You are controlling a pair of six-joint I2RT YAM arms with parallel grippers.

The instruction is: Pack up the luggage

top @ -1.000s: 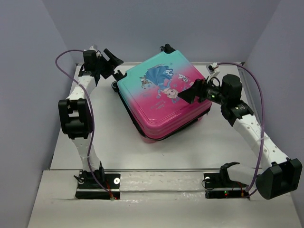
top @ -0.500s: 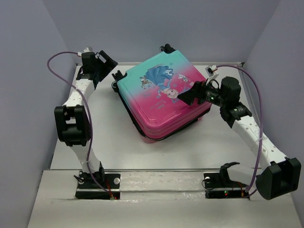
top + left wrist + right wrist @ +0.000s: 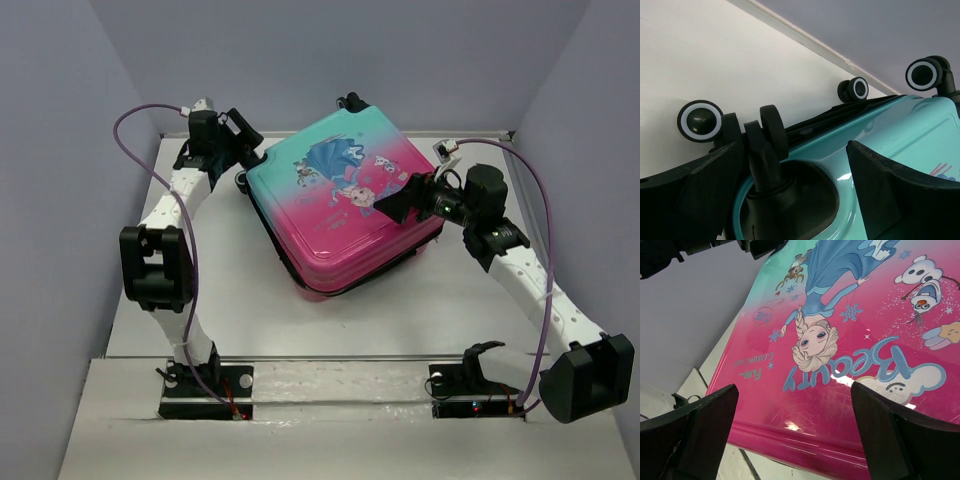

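Note:
The luggage (image 3: 340, 205) lies flat and closed at the middle back of the table, printed lid up, teal end to the far left, pink end to the right. My left gripper (image 3: 244, 141) is open at its teal wheel corner. In the left wrist view (image 3: 792, 150) its fingers straddle a black wheel (image 3: 767, 135) set in the teal shell (image 3: 900, 130), without closing on it. My right gripper (image 3: 392, 203) is open over the pink side of the lid. In the right wrist view (image 3: 794, 386) it hovers above the princess print (image 3: 812, 340), holding nothing.
Purple-grey walls close the table at the back and both sides; the back wall edge (image 3: 805, 42) runs just behind the wheels. Three more wheels (image 3: 700, 121) (image 3: 854, 90) (image 3: 925, 75) stick out at the teal end. The arm bases (image 3: 205, 385) (image 3: 475, 388) sit at the near edge.
My left gripper drew back left, then moved right and down against the suitcase's wheel corner. My right gripper edged slightly left over the lid. The suitcase has not moved.

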